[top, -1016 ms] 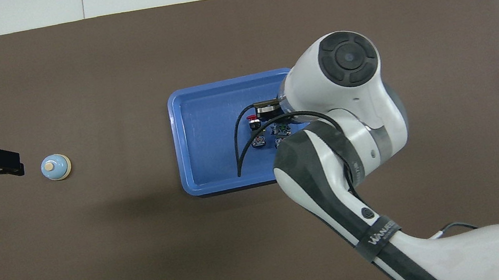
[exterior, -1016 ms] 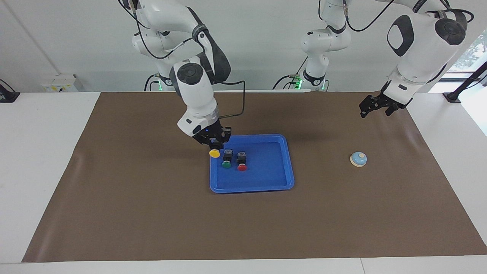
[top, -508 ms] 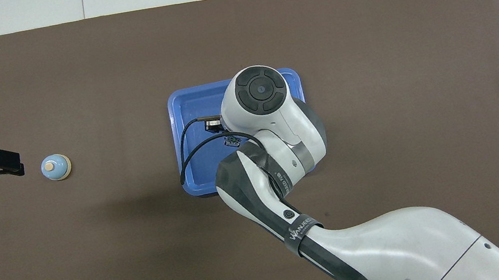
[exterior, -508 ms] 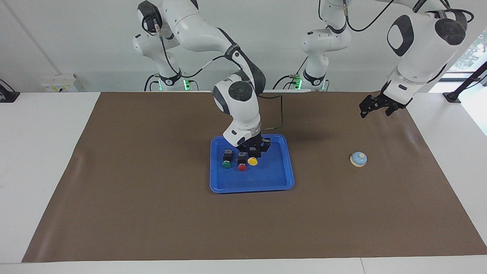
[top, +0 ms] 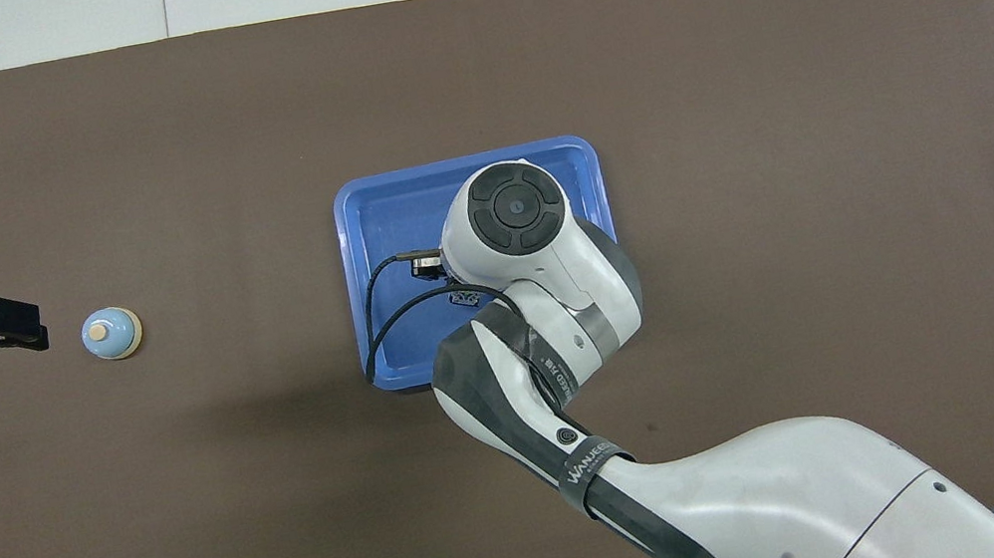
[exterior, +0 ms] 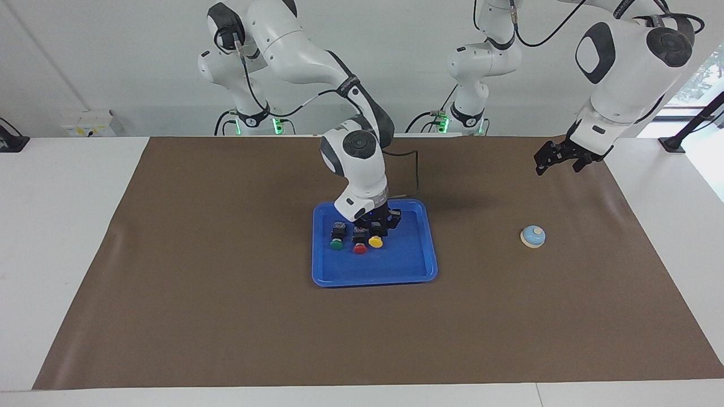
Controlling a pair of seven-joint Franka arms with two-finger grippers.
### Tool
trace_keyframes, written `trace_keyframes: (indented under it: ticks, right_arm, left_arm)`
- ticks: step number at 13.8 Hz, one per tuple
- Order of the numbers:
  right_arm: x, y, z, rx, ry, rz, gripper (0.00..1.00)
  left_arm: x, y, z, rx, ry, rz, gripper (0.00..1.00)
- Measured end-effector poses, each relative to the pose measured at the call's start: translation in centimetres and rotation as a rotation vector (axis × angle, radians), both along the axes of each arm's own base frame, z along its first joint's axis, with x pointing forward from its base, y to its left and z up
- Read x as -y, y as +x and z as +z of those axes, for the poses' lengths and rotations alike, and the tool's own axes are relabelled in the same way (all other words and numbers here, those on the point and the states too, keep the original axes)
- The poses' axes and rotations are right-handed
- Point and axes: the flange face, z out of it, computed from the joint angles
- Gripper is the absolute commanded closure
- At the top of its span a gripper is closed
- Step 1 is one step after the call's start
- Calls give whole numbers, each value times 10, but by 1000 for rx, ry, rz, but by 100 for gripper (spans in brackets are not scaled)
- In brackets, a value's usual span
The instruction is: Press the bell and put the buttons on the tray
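1. My right pincer (exterior: 380,230) stays clamped on the yellow button (exterior: 375,241), low in the blue tray (exterior: 418,249) beside the red button (exterior: 360,247) and green button (exterior: 336,244).
2. Next, I judge: release it there.
3. My left pincer (exterior: 557,161) waits, fingers apart, above the counter (exterior: 226,316), with the bell (exterior: 533,236) well apart from the tray.

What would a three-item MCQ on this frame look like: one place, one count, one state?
1. Where does the bell sit?
A. in the tray
B. on the brown mat, toward the left arm's end of the table
C. on the bare white table

2. How many buttons show inside the tray?
A. one
B. two
C. three

3. What is the right tool doing?
A. shut on the yellow button, low in the tray
B. open above the bell
C. pressing the bell

Key: 1 B, the bell stands alone on the mat. 2 C, green, red and yellow caps stand in a row. 3 A, its fingertips grip the yellow button's body.
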Motion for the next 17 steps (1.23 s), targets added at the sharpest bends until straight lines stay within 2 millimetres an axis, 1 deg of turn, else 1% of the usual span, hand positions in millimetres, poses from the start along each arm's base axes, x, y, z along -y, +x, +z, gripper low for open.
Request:
trace_keyframes:
  ticks: [1,4,5,8,9,10,12,14,15,17]
  right_arm:
    - [-3,-4,-1,-2,-1,7,1]
    - [-14,-13,1,-10,-5,16,0]
    - [-15,-14,6,-22,-12,19,0]
    - [-13,-7,39,-24,-20,22,0]
    - [-8,-3,49,-14,-22,16,0]
    - [2,3,61,-3,-30,8,0]
    - [34,13,94,1,-53,20,0]
    - [79,21,135,1,-73,58,0]
    - [108,24,157,-2,-83,84,0]
    - [181,28,201,-16,-99,148,0]
  left_arm:
    - [0,0,0,0,0,0,0]
    - [0,0,0,0,0,0,0]
    - [0,0,0,0,0,0,0]
    - [0,0,0,0,0,0,0]
    - [0,0,0,0,0,0,0]
    - [0,0,0,0,0,0,0]
    - [0,0,0,0,0,0,0]
    - [0,0,0,0,0,0,0]
    - [0,0,0,0,0,0,0]
    - [0,0,0,0,0,0,0]
